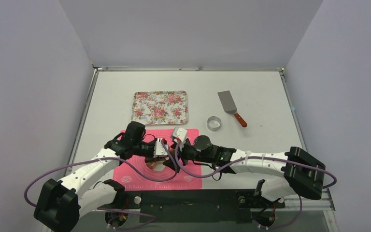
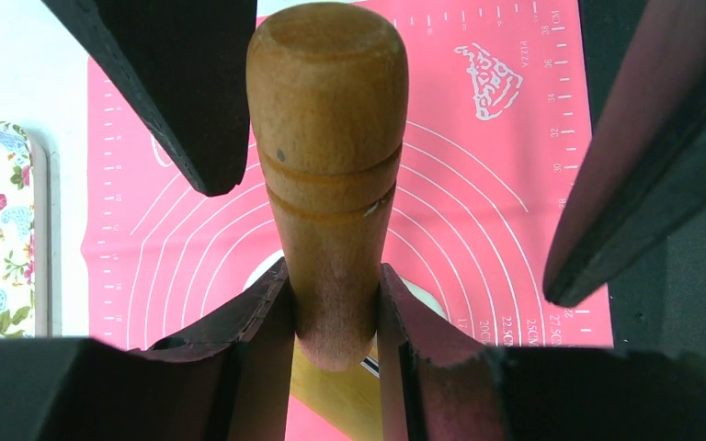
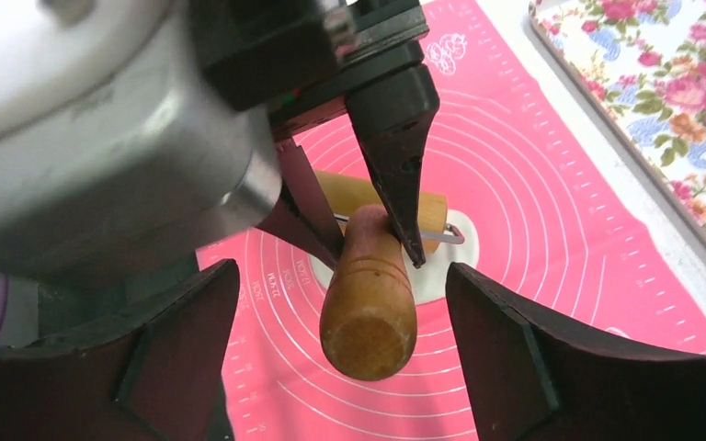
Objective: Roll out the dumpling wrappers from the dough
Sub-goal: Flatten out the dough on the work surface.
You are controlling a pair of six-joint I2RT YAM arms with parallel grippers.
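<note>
A small wooden roller lies on the pink mat (image 1: 140,180), its barrel (image 3: 358,193) resting on a flat white dough disc, the dumpling wrapper (image 3: 452,250), which is mostly hidden under it. The roller's handle (image 2: 327,165) sticks up toward the right wrist camera. My left gripper (image 2: 331,289) is shut on the handle near its base. My right gripper (image 3: 340,268) is open, its fingers (image 3: 179,354) standing wide on either side of the handle's rounded end (image 3: 368,331) without touching it. In the top view both grippers meet over the mat's middle (image 1: 170,150).
A floral tray (image 1: 160,107) sits behind the mat. A metal ring cutter (image 1: 214,123) and a spatula (image 1: 231,107) with a red handle lie on the table to the back right. The tray's edge (image 3: 680,92) is close to the mat's far side.
</note>
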